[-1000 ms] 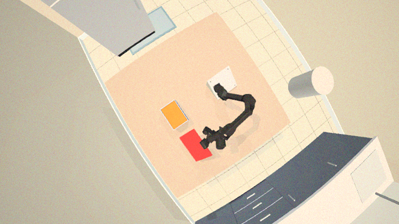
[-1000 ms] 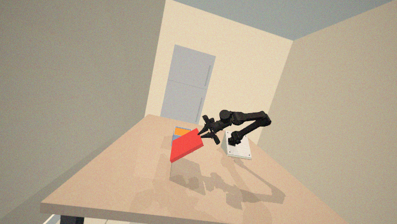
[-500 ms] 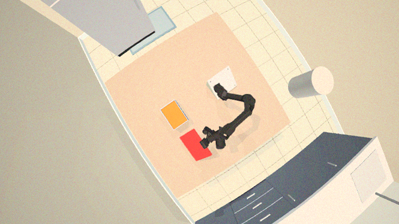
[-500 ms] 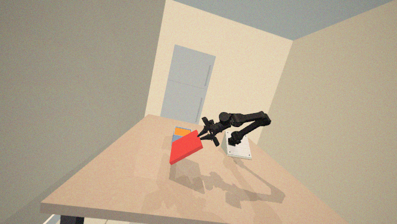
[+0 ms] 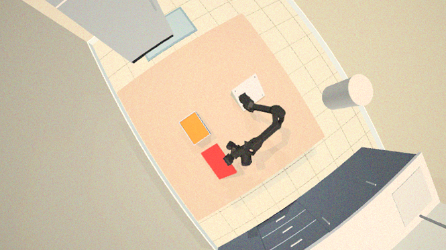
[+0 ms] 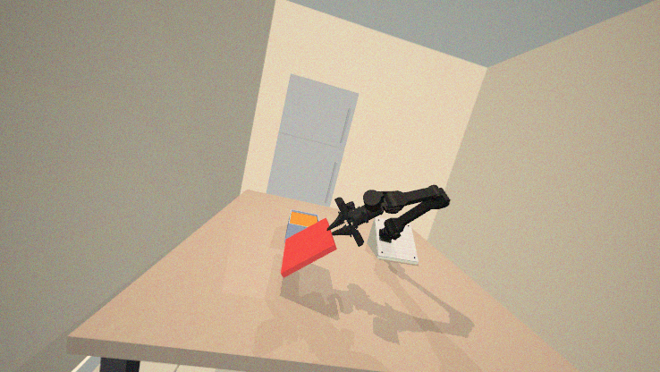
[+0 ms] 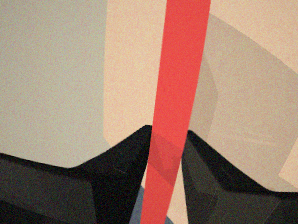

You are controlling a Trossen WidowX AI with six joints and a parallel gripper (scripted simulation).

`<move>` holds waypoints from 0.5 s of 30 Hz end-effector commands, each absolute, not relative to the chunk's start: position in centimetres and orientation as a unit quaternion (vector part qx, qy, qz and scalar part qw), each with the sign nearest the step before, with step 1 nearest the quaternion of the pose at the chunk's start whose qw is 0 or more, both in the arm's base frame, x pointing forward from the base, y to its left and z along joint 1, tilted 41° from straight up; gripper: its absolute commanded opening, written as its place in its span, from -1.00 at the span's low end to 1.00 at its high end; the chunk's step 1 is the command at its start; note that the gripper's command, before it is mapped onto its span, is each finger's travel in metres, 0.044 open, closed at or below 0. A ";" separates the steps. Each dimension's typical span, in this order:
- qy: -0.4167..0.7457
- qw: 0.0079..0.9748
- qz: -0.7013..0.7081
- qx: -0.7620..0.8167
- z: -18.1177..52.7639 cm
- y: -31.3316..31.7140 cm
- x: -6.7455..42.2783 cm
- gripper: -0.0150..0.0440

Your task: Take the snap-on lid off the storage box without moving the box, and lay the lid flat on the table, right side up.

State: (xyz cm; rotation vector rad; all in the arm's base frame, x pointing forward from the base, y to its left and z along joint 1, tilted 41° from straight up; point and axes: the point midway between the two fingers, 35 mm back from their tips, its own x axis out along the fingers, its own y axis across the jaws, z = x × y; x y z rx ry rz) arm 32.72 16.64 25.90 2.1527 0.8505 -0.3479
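The red lid (image 5: 217, 161) (image 6: 307, 247) (image 7: 178, 90) is off the box and hangs in the air above the table, tilted, with its far end lower. My gripper (image 5: 228, 159) (image 6: 331, 227) (image 7: 165, 156) is shut on the lid's near edge; in the wrist view the lid runs edge-on between the two black fingers. The storage box (image 5: 194, 127) (image 6: 301, 219) stands open on the table, grey-blue walls with an orange inside, just beyond the lid and apart from it.
The arm's white base plate (image 5: 254, 85) (image 6: 401, 249) sits on the tan table (image 5: 166, 79) (image 6: 207, 286). A grey cylinder (image 5: 348, 91) stands on the floor beside the table. Dark cabinets (image 5: 327, 208) and a grey fridge (image 6: 314, 139) line the room.
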 end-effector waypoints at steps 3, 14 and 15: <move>0.330 0.390 -0.138 0.848 25.5 16.8 32.8 -0.49; 0.330 0.390 -0.138 0.848 24.8 17.4 32.7 -0.49; 0.330 0.390 -0.138 0.848 24.7 17.4 32.7 -0.49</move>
